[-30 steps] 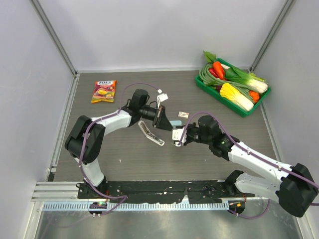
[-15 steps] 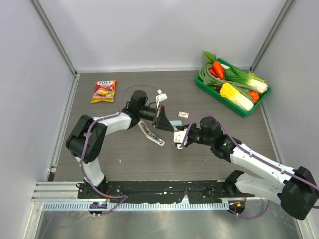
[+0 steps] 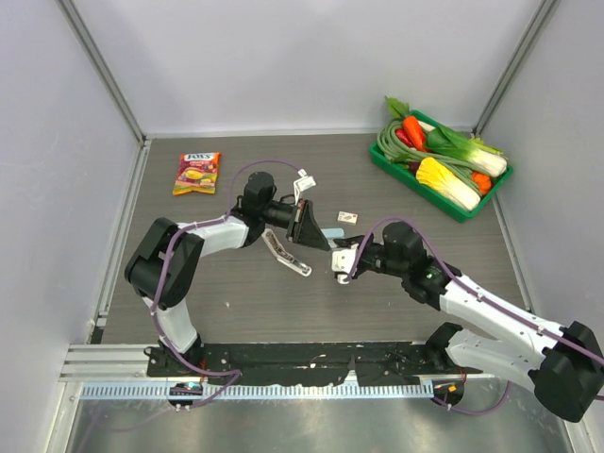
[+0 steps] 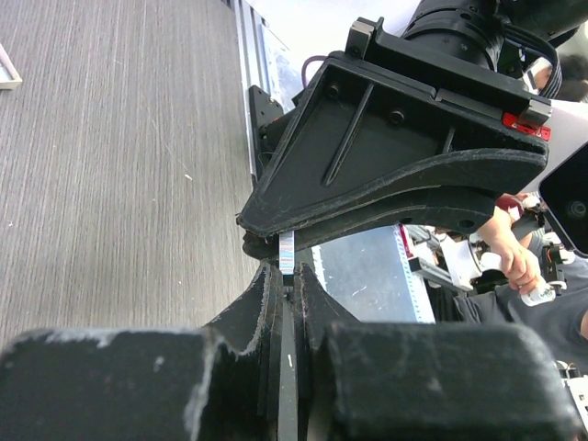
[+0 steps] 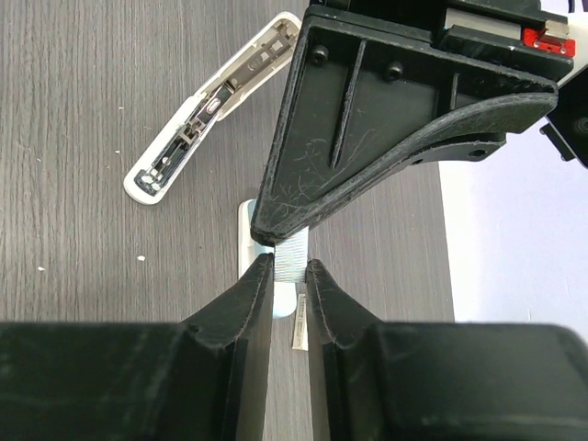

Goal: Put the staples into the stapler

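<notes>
A short silver strip of staples [image 5: 293, 253] is pinched between my right gripper [image 5: 290, 262] fingers. My left gripper [image 4: 286, 271] is shut on the same strip [image 4: 286, 250] from the opposite side, and its black finger [image 5: 404, 119] covers the strip's far end. In the top view the two grippers meet at mid-table, left [image 3: 324, 243] and right [image 3: 340, 258]. The white stapler [image 3: 286, 253] lies open on the table just left of them, its metal channel facing up [image 5: 211, 110]. The tiny cream staples box [image 3: 347, 217] lies behind the grippers.
A pale blue-white flat piece [image 3: 332, 233] lies on the table under the grippers. A candy bag [image 3: 196, 173] lies at the back left. A green tray [image 3: 406, 170] of toy vegetables stands at the back right. Grey walls close in the table.
Both grippers have shifted slightly to the right while staying joined at the strip. The open stapler and the box have not moved.
</notes>
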Controlling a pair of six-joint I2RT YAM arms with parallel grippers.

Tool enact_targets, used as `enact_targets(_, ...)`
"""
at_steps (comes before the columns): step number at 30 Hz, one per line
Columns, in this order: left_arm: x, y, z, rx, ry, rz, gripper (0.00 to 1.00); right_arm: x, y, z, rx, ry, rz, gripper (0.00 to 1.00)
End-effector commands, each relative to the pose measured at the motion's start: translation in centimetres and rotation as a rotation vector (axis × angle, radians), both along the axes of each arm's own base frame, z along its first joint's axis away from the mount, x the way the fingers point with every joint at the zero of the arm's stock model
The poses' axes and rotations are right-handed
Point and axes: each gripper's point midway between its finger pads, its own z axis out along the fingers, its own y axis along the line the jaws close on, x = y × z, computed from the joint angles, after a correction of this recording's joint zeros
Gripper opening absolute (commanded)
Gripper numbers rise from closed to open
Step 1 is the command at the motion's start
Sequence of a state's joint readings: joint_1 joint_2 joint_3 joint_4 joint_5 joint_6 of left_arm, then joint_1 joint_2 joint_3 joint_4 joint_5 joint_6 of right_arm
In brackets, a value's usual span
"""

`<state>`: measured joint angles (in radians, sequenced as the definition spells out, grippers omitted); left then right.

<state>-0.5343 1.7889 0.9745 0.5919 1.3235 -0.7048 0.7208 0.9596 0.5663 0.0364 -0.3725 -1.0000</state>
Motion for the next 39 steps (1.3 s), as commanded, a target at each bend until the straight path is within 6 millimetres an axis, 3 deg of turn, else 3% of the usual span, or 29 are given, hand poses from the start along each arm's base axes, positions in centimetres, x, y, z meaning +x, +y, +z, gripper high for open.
enact_targets(1,-0.2,0.2,0.2,-0.024,-0.025,-0.025,0.04,-0.4,0.4,1.6,0.029,-0.047,0.036,0.14)
enact_targets(4,0.0,0.1,0.2,-0.022,-0.024,-0.02,0.2,-0.7,0.5,1.1,0.009,-0.031,0.052,0.12)
enact_targets(6,0.2,0.1,0.3,-0.023,-0.03,-0.009,0.41,-0.7,0.5,1.1,0.005,-0.024,0.052,0.13)
enact_targets(7,0.4,0.1,0.5,-0.026,-0.039,0.002,0.57,-1.0,0.3,0.5,-0.014,0.0,0.053,0.12)
enact_targets(14,2.5,1.5,2.8,-0.062,-0.09,0.085,0.99,-0.9,0.7,-1.0,-0.044,0.15,0.022,0.13)
enact_targets(20,6.7,5.6,7.7,-0.125,-0.181,0.258,1.0,-0.2,1.7,-1.5,-0.013,0.353,-0.086,0.13)
enact_targets(24,10.9,10.6,9.6,-0.097,-0.235,0.486,1.0,-0.6,3.3,-1.6,0.01,0.513,-0.141,0.14)
enact_targets(25,11.5,11.7,8.3,-0.031,-0.241,0.524,1.0,-0.8,3.7,-1.5,0.03,0.57,-0.164,0.14)
enact_targets(26,12.0,12.7,7.8,0.009,-0.265,0.56,1.0,-0.7,4.3,-1.0,0.049,0.601,-0.177,0.14)
enact_targets(27,12.5,14.2,8.1,0.055,-0.318,0.624,1.0,-0.6,4.6,-1.8,0.043,0.649,-0.198,0.14)
enact_targets(28,13.6,15.5,7.1,0.139,-0.451,0.671,1.0,-0.7,5.1,-2.0,0.063,0.713,-0.229,0.14)
enact_targets(29,13.0,16.4,5.8,0.207,-0.416,0.686,1.0,-0.4,5.5,-1.6,0.08,0.732,-0.242,0.14)
enact_targets(35,13.5,22.6,3.1,0.48,-0.525,0.929,1.0,0.3,6.4,-2.9,0.085,0.837,-0.344,0.14)
enact_targets(39,13.0,24.8,1.9,0.607,-0.575,0.985,1.0,0.0,6.5,-5.0,0.038,0.885,-0.379,0.14)
